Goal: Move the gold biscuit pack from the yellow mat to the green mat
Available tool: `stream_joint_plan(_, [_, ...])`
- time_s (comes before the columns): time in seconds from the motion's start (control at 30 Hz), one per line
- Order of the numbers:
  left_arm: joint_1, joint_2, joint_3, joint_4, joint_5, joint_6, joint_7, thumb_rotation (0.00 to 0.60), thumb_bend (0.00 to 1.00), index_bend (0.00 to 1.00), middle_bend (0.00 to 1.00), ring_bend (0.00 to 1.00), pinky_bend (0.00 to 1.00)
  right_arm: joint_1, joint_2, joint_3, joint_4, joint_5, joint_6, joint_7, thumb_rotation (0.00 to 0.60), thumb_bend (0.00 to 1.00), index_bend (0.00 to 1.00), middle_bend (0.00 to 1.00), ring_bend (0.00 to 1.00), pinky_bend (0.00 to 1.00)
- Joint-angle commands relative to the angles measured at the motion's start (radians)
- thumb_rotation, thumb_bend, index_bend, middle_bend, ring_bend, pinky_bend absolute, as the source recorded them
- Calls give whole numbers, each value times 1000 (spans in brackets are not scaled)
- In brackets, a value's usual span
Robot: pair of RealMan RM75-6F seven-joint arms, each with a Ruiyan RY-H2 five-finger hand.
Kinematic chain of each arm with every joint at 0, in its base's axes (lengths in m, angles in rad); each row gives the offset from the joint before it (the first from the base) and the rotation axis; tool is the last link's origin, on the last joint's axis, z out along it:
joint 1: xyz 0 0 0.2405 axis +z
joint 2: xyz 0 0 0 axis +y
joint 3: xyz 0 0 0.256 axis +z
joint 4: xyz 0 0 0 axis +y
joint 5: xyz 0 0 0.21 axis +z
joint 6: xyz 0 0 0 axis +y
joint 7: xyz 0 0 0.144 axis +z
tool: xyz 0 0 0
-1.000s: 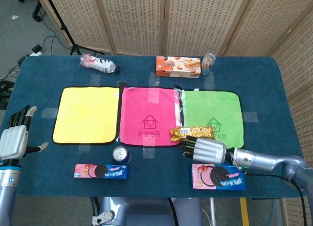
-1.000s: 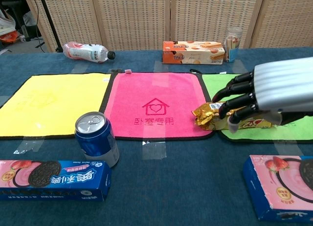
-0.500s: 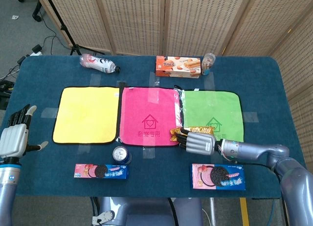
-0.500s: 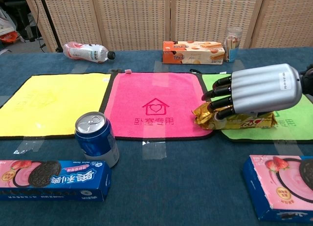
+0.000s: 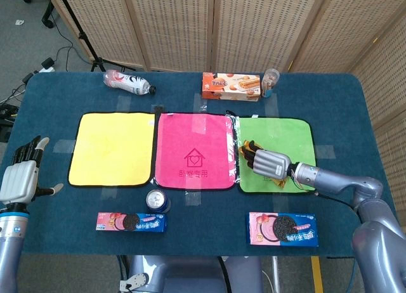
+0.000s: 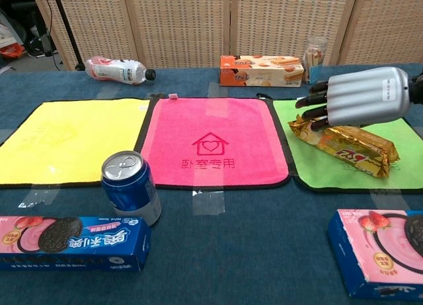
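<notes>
Gold biscuit pack lies flat on the green mat, fully inside its edges, in the mat's left and near part. Long axis runs diagonal in the chest view: one crimped end points up-left toward the pink mat, other end points down-right toward the mat's near edge. In the head view only gold slivers show beside the hand.

Right hand hangs over the pack's upper-left end, palm down, fingers stretched out toward the pink mat and slightly spread, not wrapped around the pack. The lower fingertips sit right at the wrapper; can't tell if they touch it. Head view has the same hand covering most of the pack.

Left hand is off the table's left-near corner, fingers apart and pointing forward, holding nothing; seen only in the head view.

Yellow mat is bare. Blue can stands upright just in front of the pink mat. Two cookie boxes lie near the front edge, one left and one right. At the back: plastic bottle on its side, orange biscuit box, clear jar beside it.
</notes>
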Motion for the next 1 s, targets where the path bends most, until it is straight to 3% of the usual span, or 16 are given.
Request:
stream_joint_plan(0.03, [1,1,1,-1,3,0,-1,600,0,0,0,0,0,-13,-7,-9,39,17,-19,-1,600,1000,367,287,152,271])
stream_joint_plan(0.2, [4,5,4,-6,13,2,-8,600,0,0,0,0,0,-29,-4,-18,71,33,0,6,600,1000,367,287,152,272])
stream_joint_plan(0.27, [7,8,6,-10,21,4,-13,600,0,0,0,0,0,-39,6,-3,63,51,66,8,600,1000,367,285,152,272])
stream_joint_plan(0.3, [9,12,7,-13,27,5,-20,600,0,0,0,0,0,-55,19,42,28,96,150,33,600,1000,367,280,152,272])
stream_joint_plan(0.4, [15,24,12,-14,44,1,-42,600,0,0,0,0,0,-108,56,116,-80,184,259,63,600,1000,367,241,151,272])
stream_joint_plan(0.53, [22,45,26,-11,67,-19,-76,600,0,0,0,0,0,-185,112,182,-244,275,331,36,600,977,347,156,95,244])
stream_joint_plan(0.57, [25,49,30,-9,76,-22,-90,600,0,0,0,0,0,-217,134,201,-306,308,345,22,600,866,318,123,59,208])
stream_joint_plan(0.7, [50,41,44,27,149,16,-146,600,0,0,0,0,0,-340,204,246,-523,414,395,-45,600,132,188,21,0,77])
stream_joint_plan(0.77, [64,31,51,54,185,43,-175,600,0,0,0,0,0,-391,225,254,-607,452,414,-31,600,14,162,4,0,57])
stream_joint_plan(1.0, [109,18,77,132,296,115,-279,600,0,0,0,0,0,-560,284,238,-860,575,405,6,600,0,37,0,0,1])
